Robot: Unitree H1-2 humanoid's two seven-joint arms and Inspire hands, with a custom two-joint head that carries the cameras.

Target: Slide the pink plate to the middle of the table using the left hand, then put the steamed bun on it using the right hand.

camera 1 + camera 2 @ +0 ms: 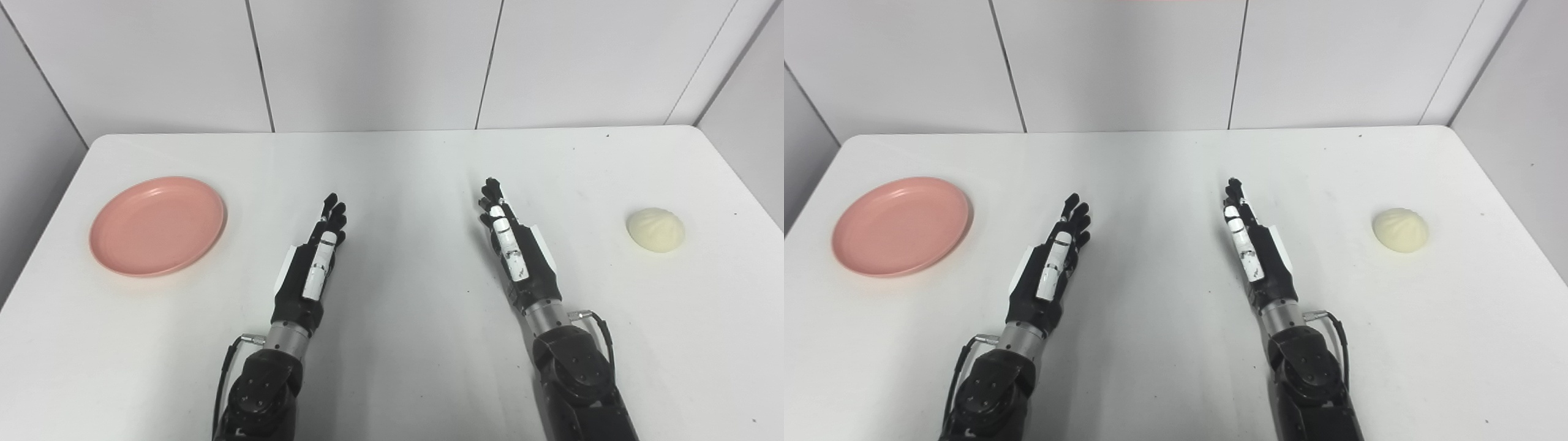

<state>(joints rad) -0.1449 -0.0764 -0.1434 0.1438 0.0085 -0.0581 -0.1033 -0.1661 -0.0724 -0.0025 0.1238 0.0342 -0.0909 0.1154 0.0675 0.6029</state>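
Note:
The pink plate (158,224) lies empty at the left side of the white table (404,171). The pale steamed bun (655,228) sits on the table at the right side. My left hand (318,257) is open and empty, fingers stretched forward, to the right of the plate and apart from it. My right hand (509,244) is open and empty, fingers stretched forward, to the left of the bun and apart from it. Both hands are near the table's middle, edge-on over the surface.
White wall panels (367,61) stand right behind the table's far edge. A grey wall (747,141) closes the right side. The table's left edge runs close to the plate.

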